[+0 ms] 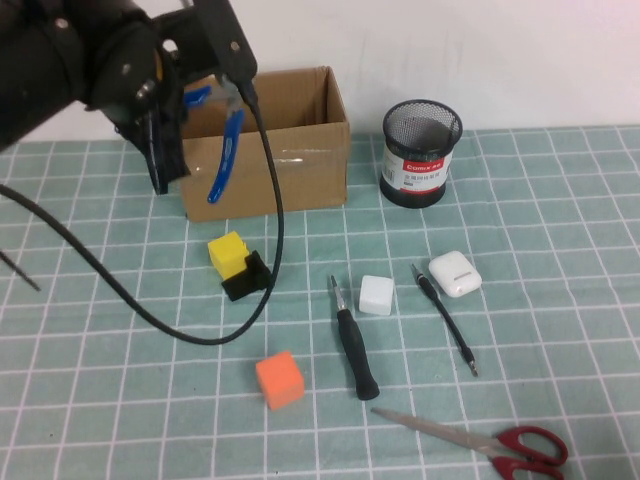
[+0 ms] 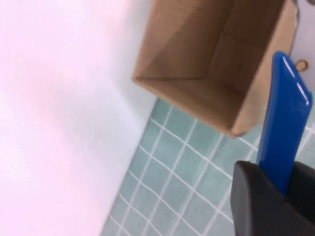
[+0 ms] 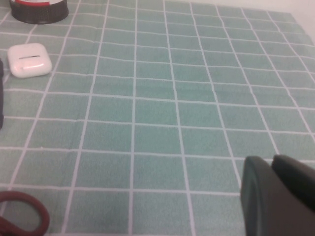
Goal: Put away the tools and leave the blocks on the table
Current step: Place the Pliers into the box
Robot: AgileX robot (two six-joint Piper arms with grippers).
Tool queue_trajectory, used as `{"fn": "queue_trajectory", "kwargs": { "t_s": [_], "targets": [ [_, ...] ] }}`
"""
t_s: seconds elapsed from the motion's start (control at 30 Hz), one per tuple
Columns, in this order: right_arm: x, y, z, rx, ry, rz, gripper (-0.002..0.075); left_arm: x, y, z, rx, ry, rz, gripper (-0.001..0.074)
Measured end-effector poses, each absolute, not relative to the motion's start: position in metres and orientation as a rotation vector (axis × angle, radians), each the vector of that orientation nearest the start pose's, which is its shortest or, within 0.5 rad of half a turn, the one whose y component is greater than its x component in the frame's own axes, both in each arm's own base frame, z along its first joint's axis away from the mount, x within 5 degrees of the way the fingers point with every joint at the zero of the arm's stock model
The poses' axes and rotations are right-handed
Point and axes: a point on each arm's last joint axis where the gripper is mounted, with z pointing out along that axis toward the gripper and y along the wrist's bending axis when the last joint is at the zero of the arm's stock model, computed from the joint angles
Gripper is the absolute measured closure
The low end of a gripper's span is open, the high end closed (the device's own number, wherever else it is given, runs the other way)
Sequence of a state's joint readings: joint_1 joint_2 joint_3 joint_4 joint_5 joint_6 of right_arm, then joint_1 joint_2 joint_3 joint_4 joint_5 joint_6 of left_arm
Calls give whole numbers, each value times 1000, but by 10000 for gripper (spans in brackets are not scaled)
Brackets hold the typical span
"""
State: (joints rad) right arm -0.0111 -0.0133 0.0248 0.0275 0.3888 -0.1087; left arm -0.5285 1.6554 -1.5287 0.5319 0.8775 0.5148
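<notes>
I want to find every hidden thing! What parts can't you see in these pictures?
- Pliers: one handle is partly hidden inside the left gripper in the high view.
- Cardboard box: its floor is hidden by its front wall in the high view.
- Right gripper: absent from the high view; the right wrist view's edge cuts it off.
- Scissors: the lower handle loop is cut by the high view's bottom edge.

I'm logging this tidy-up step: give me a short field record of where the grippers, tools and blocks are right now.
left gripper: raised over the cardboard box, shut on the blue-handled pliers
right gripper: low over the mat, outside the high view
tools on table: black-handled screwdriver, precision driver, scissors
blocks on table: yellow, black, orange, white
</notes>
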Motion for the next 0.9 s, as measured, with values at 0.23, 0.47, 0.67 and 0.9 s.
{"fn": "queue_trajectory", "kwargs": {
  "t_s": [0.23, 0.47, 0.67, 0.9],
  "targets": [
    [52, 0, 171, -75, 1883, -55, 736, 364, -168, 334, 1437, 1937, 647, 662],
    [52, 0, 171, -75, 1883, -55, 736, 409, -177, 340, 1388, 1885, 660, 664],
    [52, 0, 171, -75, 1883, -55, 736, 434, -185, 341, 1387, 1752, 685, 664],
    [52, 0, 171, -75, 1883, -55, 736, 453, -187, 339, 1391, 1555, 771, 664]
  ]
}}
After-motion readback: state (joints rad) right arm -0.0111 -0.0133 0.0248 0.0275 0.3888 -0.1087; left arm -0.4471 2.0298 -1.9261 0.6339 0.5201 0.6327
